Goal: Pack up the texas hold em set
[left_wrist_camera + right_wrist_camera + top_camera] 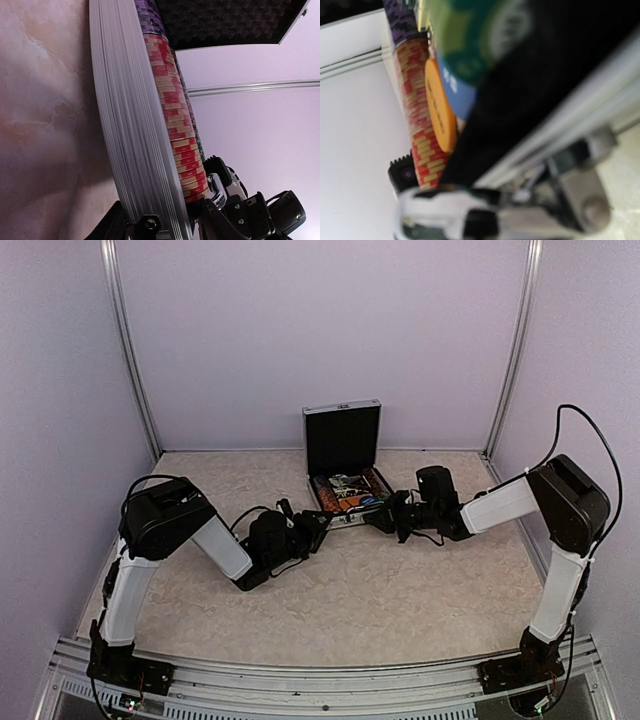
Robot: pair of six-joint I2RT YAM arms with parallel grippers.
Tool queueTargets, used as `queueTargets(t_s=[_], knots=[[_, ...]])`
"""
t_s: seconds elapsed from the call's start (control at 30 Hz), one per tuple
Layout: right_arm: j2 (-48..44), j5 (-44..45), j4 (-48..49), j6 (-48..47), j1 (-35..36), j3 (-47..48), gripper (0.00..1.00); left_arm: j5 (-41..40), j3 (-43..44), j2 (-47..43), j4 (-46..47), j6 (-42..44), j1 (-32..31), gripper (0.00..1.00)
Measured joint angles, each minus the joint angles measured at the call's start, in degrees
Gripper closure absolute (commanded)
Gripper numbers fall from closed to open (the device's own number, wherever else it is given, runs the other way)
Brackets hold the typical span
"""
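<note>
Seen from overhead, a small silver briefcase (342, 438) sits open at the centre of the frame, toward the back of a pale tabletop (400, 590), with its black foam-lined lid (225, 20) standing upright. Two robot arms reach in from the lower corners and meet at its front edge.

The left hand (315, 523) is at the lower-left corner of the tray. In its wrist camera the dark fingers (114, 226) straddle the ribbed aluminium left side wall, but I cannot tell whether they pinch it.

The right hand (383, 513), pressed together and empty as far as the blur allows, rests at the lower-right corner near a metal latch, probably to steady the case.

Inside the tray are a row of red chips (172, 110), an orange disc (440, 110), a blue disc (457, 92) and a green chip (470, 40). The pieces look stowed, so closing the lid seems to remain.
</note>
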Motion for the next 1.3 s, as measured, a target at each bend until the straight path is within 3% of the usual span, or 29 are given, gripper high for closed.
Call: queueTargets(t_s=[0.13, 0.2, 0.4, 0.57, 0.67, 0.87, 1.3], knots=[[0.0, 0.2, 0.0, 0.0, 0.0, 0.0, 1.00, 0.3, 0.0, 0.5, 0.8, -1.6, 0.1, 0.76], [0.0, 0.2, -0.1, 0.0, 0.0, 0.0, 1.00, 0.4, 0.0, 0.9, 1.4, -2.4, 0.2, 0.78], [0.0, 0.2, 0.3, 0.0, 0.0, -0.2, 0.99, 0.5, 0.0, 1.0, 1.8, -2.8, 0.2, 0.76], [-0.3, -0.7, 3.5, -1.1, 0.0, -1.1, 0.75, 0.7, 0.0, 1.0, 0.7, -2.5, 0.2, 0.75], [-3.2, -1.9, 7.9, -2.4, 0.0, -1.1, 0.66, 1.4, 0.0, 1.0, -0.4, -2.2, 0.4, 0.74], [-7.2, -3.3, 15.1, -4.3, 0.0, -3.1, 0.63, 1.7, 0.1, 1.0, -0.5, -2.2, 0.4, 0.74], [-5.4, -2.9, 22.5, -4.5, 0.3, -14.3, 0.61, 2.1, 0.2, 1.0, -0.7, -2.2, 0.5, 0.71]])
